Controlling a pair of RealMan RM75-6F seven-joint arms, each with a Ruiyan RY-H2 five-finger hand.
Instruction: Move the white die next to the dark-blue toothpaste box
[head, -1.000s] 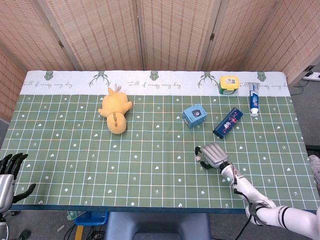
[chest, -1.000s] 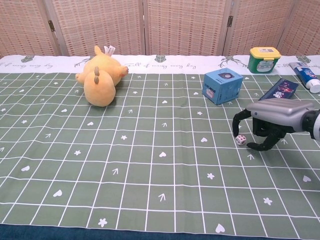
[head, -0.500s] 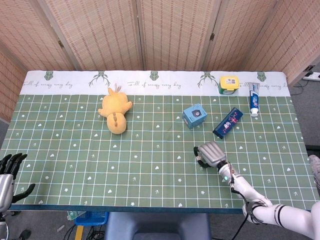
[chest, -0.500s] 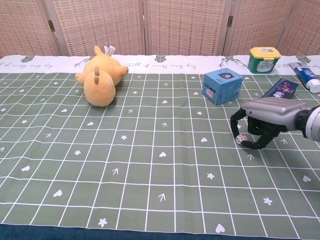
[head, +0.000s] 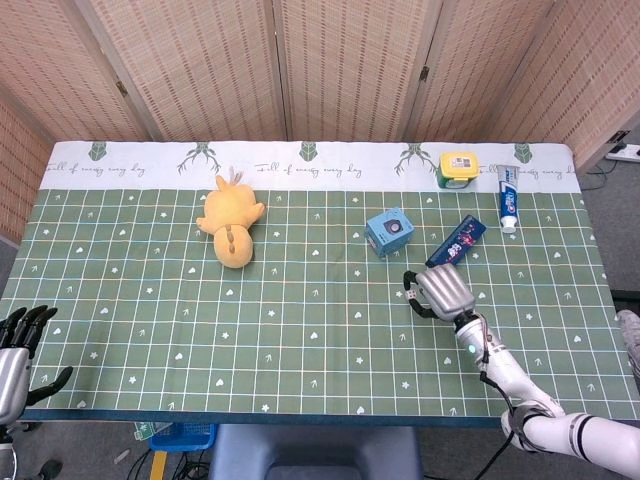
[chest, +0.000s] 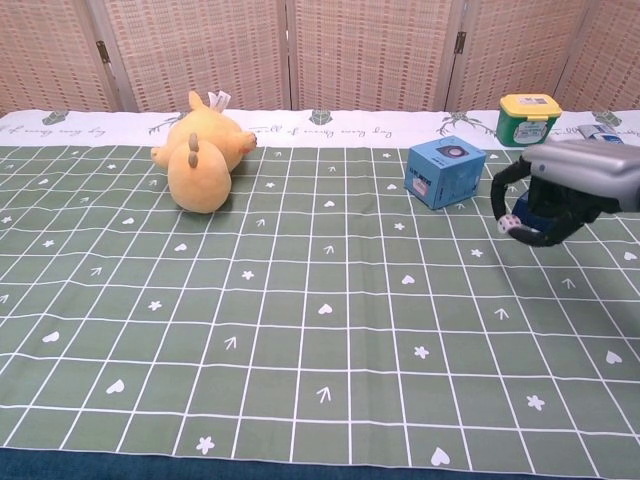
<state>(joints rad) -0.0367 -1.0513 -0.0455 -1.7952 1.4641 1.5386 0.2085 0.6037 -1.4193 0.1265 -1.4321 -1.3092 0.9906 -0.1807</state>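
My right hand (chest: 565, 190) is raised above the green cloth and pinches the small white die (chest: 509, 224) between its fingertips. From the head camera this right hand (head: 444, 292) hovers just below the dark-blue toothpaste box (head: 456, 244), which lies slanted on the cloth; the die (head: 411, 294) peeks out at the hand's left edge. The chest view has the hand covering most of the box. My left hand (head: 15, 352) hangs off the table's near left corner, fingers apart, holding nothing.
A light-blue box (head: 389, 231) stands left of the toothpaste box. A green-and-yellow tub (head: 458, 168) and a white toothpaste tube (head: 509, 198) lie at the back right. A yellow plush duck (head: 230, 220) lies at the back left.
My right hand closed on the die, lifted it off the cloth and carried it back and to the right, toward the dark-blue box. The left hand stayed still.
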